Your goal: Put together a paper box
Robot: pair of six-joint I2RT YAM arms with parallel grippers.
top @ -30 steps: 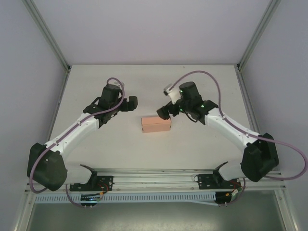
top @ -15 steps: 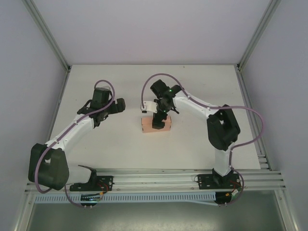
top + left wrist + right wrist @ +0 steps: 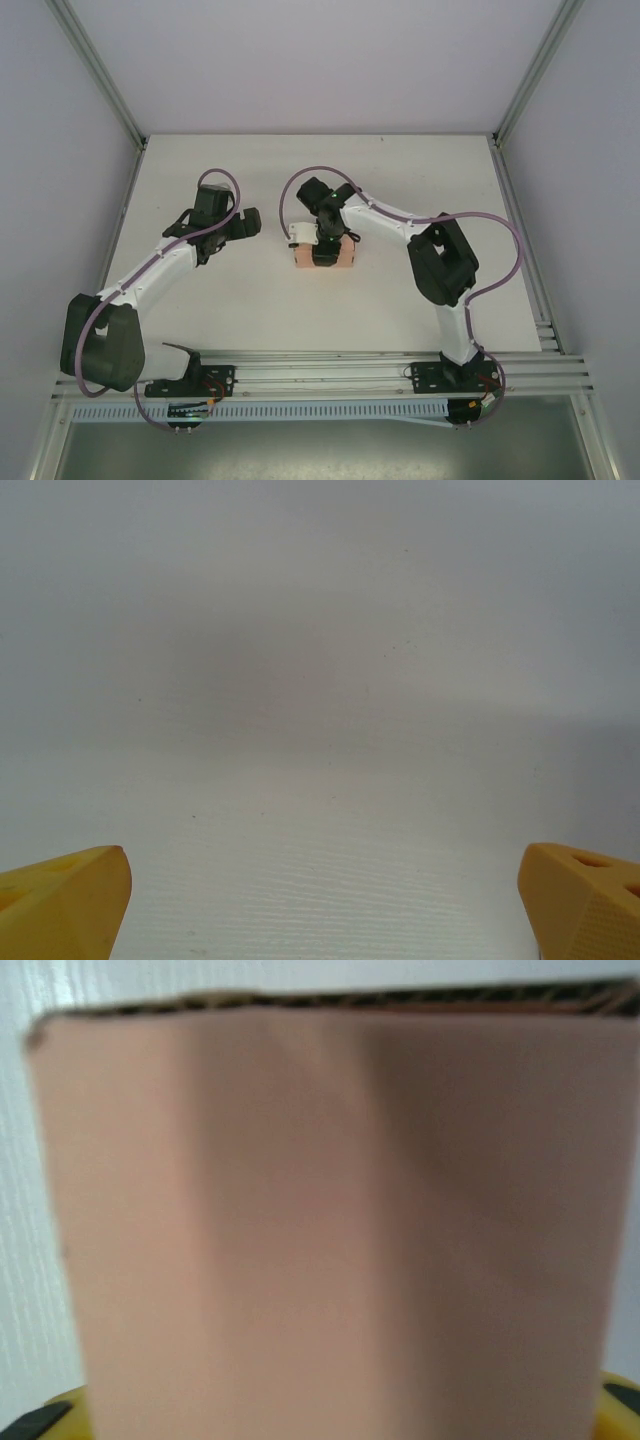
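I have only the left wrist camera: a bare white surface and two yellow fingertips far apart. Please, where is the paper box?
Observer: The paper box lies on the table, to the right of your left pincer in the top view, apart from it.
Operator: Is the right arm near it?
Observer: Yes, the right pincer is directly above the box and covers its middle.
Operator: Does it grip the box?
Observer: I cannot tell. The right wrist view shows the pink cardboard very close and blurred, and any contact is hidden.
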